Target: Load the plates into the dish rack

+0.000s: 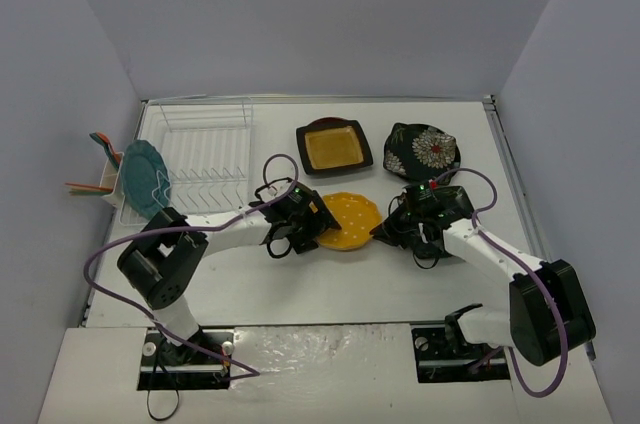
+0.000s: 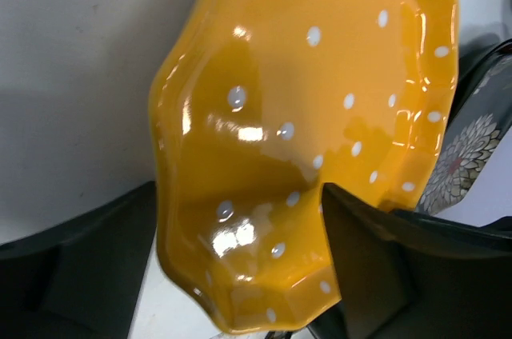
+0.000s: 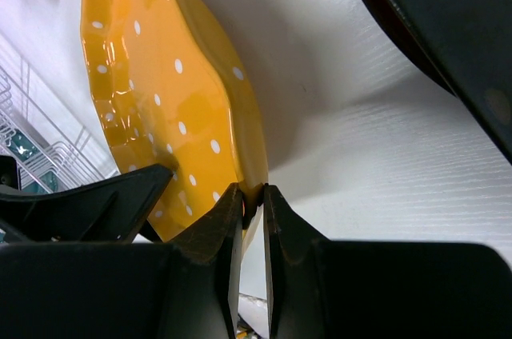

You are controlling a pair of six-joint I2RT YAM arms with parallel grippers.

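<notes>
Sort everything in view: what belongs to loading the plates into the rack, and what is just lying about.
Job in hand: dish rack; teal plate, standing at its left end; orange-yellow plate, pinched at the rim by the right end effector; black square plate; black flowered plate.
Lying about: utensils in the side cup.

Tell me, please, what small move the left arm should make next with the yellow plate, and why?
Probably close the left gripper on the orange-yellow plate: its jaws stand wide astride one edge, while the right gripper pinches the opposite rim, holding it tilted. A second grip seems needed before the right lets go.
</notes>
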